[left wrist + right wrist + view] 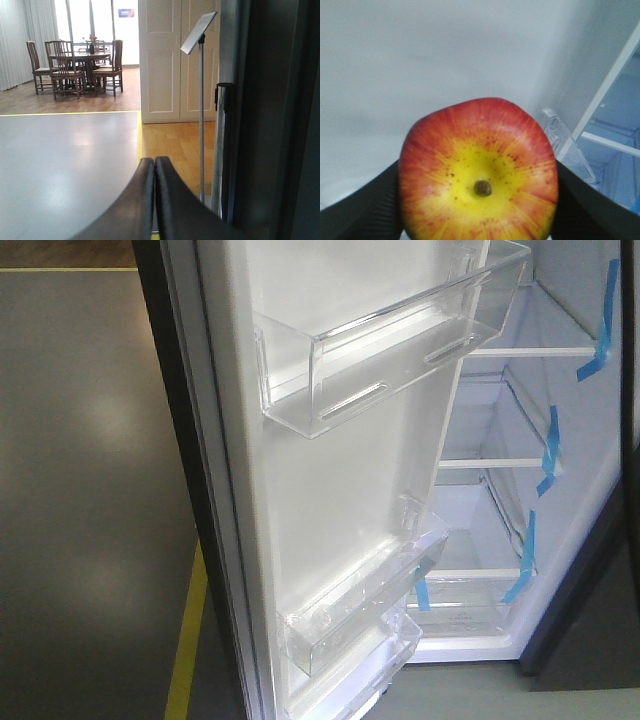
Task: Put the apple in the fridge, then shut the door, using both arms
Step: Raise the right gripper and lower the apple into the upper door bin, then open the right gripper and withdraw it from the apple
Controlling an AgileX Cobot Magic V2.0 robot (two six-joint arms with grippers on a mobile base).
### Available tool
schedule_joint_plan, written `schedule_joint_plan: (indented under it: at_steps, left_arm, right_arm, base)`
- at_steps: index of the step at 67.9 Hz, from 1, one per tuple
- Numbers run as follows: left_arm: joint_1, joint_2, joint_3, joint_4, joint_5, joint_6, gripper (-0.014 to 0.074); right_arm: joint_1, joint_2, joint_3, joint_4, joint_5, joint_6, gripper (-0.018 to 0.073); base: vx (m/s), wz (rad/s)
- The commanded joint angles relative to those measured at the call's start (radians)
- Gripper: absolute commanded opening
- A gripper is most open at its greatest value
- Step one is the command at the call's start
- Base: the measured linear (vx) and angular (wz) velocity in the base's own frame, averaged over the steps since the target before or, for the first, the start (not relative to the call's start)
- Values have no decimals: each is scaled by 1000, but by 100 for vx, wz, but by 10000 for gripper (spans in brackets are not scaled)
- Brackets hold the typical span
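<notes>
The red and yellow apple point(477, 165) fills the right wrist view, stem dimple toward the camera. My right gripper point(476, 200) is shut on it, with a black finger point(362, 212) on each side. Behind it are a white wall and a white shelf edge point(610, 141) of the fridge. In the front view the door point(330, 490) stands open, white inside with clear bins point(400, 350). To its right the fridge point(590, 490) shows white shelves and blue tape strips point(548, 450). My left gripper point(154, 162) is shut on nothing beside a dark grey panel point(270, 120).
A sign stand on a thin pole point(201, 100) rises close to my left gripper. Farther off are white double doors point(177, 60) and a dining table with chairs point(80, 65). A yellow line point(188, 640) edges the grey floor left of the door.
</notes>
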Motion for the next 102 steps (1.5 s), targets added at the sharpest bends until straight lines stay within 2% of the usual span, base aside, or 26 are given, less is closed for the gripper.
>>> schedule_joint_plan:
  at_steps: [1, 9, 15, 35, 54, 63, 77, 83, 89, 102]
  left_arm:
    - [-1, -16, 29, -4, -77, -8, -6]
    - [-1, -16, 29, -4, -77, -8, -6]
    - [-1, -16, 29, -4, -77, -8, -6]
    - [-1, -16, 29, -4, -77, -8, -6]
    - [-1, -16, 29, -4, -77, -8, -6]
    - [-1, -16, 29, -4, -77, -8, -6]
    - [-1, -16, 29, -4, -77, -8, -6]
    - [-1, -16, 29, -4, -77, -8, -6]
    - [-1, -16, 29, -4, -77, -8, -6]
    - [-1, -16, 29, -4, -77, -8, -6]
  right_arm:
    - [-98, 12, -37, 172, -107, -87, 244]
    - [-167, 53, -37, 374, -157, -165, 246]
    - [-191, 86, -37, 470, -175, -226, 245]
    - [-191, 171, -37, 459, -160, -254, 245]
    - [-191, 211, -37, 459, -61, -264, 258]
    - [-191, 211, -37, 459, -52, -265, 338]
    - [-191, 208, -37, 460, -49, -248, 558]
    - [-191, 203, -37, 460, -48, -248, 625]
    - [-188, 187, -37, 458, -52, -248, 657]
    - [-188, 124, -37, 458, -14, -246, 643]
  base:
    - [0, 0]
    - [0, 0]
    - [0, 0]
    - [0, 0]
    - [0, 0]
    - [0, 0]
    - [0, 0]
    - [0, 0]
    - [0, 0]
    - [0, 0]
